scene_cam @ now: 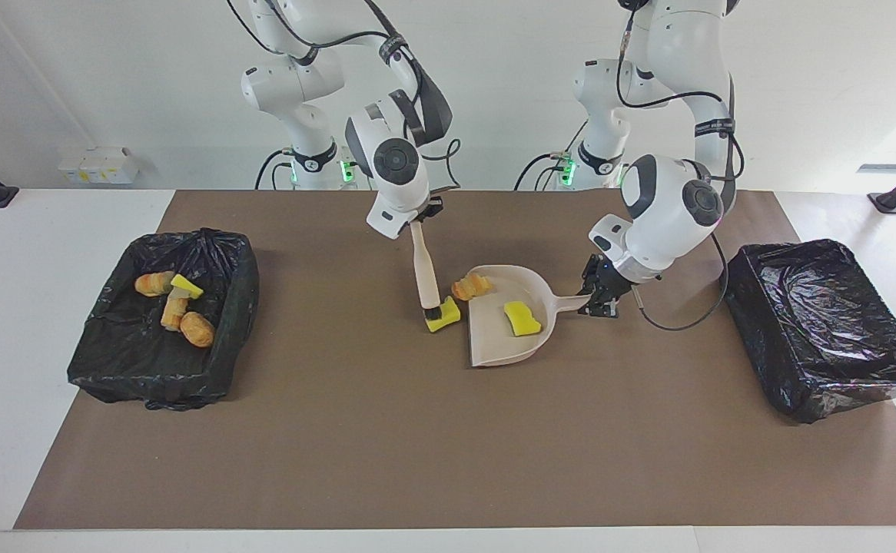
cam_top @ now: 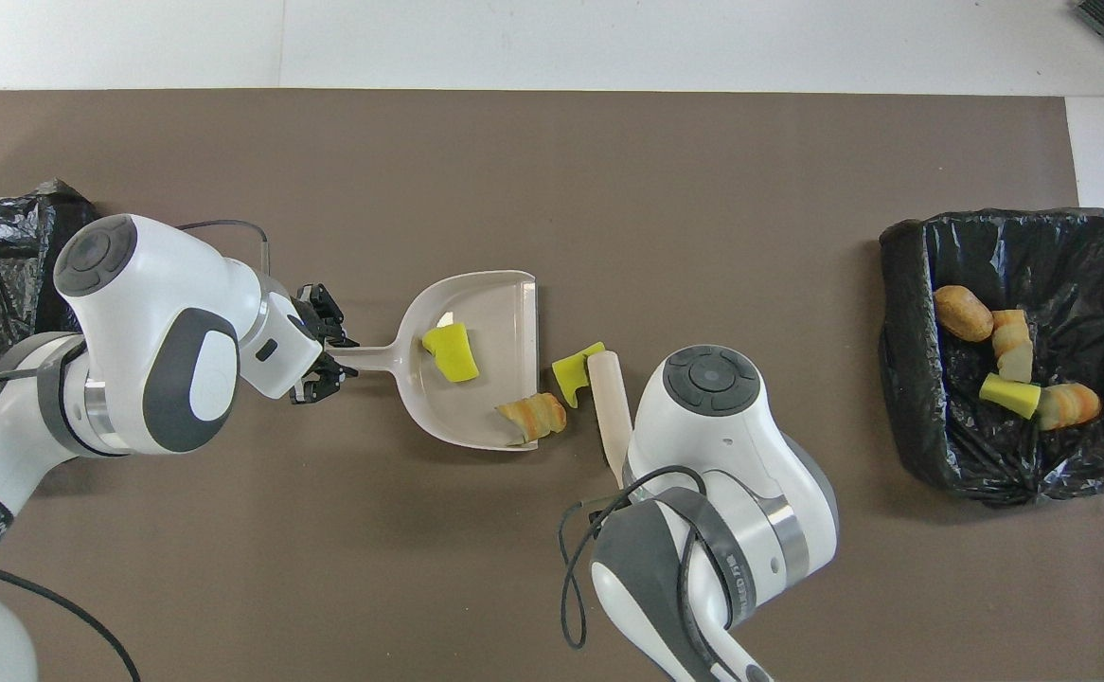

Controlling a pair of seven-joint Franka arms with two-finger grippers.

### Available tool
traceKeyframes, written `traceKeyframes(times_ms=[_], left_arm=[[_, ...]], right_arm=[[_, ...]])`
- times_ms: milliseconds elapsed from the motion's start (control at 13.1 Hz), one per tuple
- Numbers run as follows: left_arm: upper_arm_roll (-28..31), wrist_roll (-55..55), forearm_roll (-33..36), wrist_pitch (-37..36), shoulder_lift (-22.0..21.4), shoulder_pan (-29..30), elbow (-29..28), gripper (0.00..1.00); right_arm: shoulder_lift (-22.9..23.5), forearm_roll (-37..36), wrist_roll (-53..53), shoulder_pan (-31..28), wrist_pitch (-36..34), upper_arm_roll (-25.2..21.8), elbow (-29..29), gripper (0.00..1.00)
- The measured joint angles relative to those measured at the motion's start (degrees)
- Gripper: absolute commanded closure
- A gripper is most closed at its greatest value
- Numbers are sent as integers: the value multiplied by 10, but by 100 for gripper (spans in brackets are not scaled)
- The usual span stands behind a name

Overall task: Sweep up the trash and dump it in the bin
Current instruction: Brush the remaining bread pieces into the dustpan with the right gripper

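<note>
Left gripper [scene_cam: 600,296] clenched on the dustpan [scene_cam: 494,346] handle; one sponge [scene_cam: 522,318] lay in the pan. My right gripper [scene_cam: 419,220] gripped the brush [scene_cam: 426,273], bristles down below its fingers, touching a second sponge [scene_cam: 443,316] on the mat just outside the pan. A bread lump [scene_cam: 471,287] straddled the lip. Risk: a careless stroke would knock both farther from the pan. Four pieces sat in the bin [scene_cam: 102,361].
</note>
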Motion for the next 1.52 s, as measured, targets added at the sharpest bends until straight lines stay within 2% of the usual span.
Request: traceKeyframes(times_ms=[152,533,838,1219,1371,1523], left_arm=[[0,0,0,0,0,0,0,100],[1,0,1,0,0,0,-3,100],[4,-9,3,-1,0,2,-6,100],[8,-28,61,-1,-1,14,-5,100],[7,-35,94,0,-4,14,-4,100],[7,-40,117,1,-4,14,-3,100]], right_arm=[[0,46,0,1,40,2,-17,100],[1,197,-12,6,80,4,-18,100],[7,305,-22,11,87,4,17,100],[5,315,24,11,80,4,79,100],[2,315,64,9,45,3,117,100],[-1,261,73,2,0,-2,143,100]])
